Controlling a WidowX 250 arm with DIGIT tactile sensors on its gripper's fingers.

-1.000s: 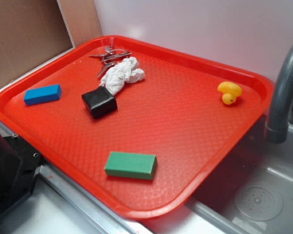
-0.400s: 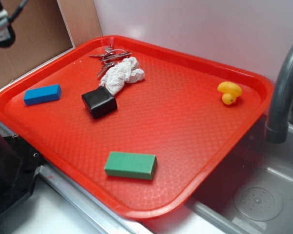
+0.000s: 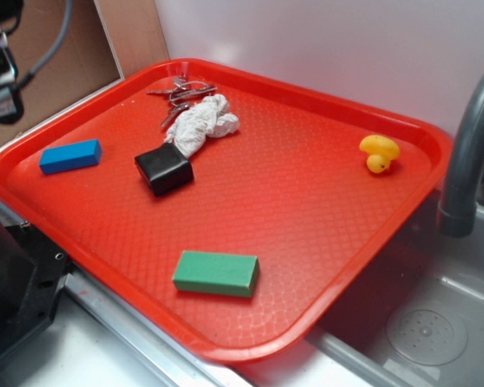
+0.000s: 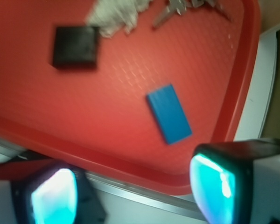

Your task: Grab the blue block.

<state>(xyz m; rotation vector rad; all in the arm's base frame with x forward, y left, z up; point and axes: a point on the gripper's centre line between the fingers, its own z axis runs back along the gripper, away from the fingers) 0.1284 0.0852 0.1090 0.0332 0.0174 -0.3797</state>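
Red plastic tray (image 3: 323, 242) takes up most of the exterior view, and the blue block (image 4: 169, 113) lies flat on it, untouched, close to one tray edge. From the wrist camera the pincer (image 4: 130, 191) has its two fingers spread wide apart with nothing between them, and it hangs well above the tray, out past the rim. The block sits ahead of the pincer and a bit toward the finger on the right of that view, lying diagonal to the line between the fingers. Farther ahead and off to the other side there's a black block (image 4: 76, 45), with a crumpled white rag (image 4: 116, 16) and some metal bits (image 4: 175, 9) beyond it, all well apart from the blue one, so nothing crowds the grab. In the exterior view only a dark piece of the arm shows at the top-left corner, up and away from the block, while the green block (image 3: 216, 272) is on the near side and the yellow duck (image 3: 379, 151) way off on the right. I'd call this the approach step, barely started. Next move probably needs the pincer brought forward over the block, wrist twisted so the fingers straddle its narrow width, then lowered and closed.
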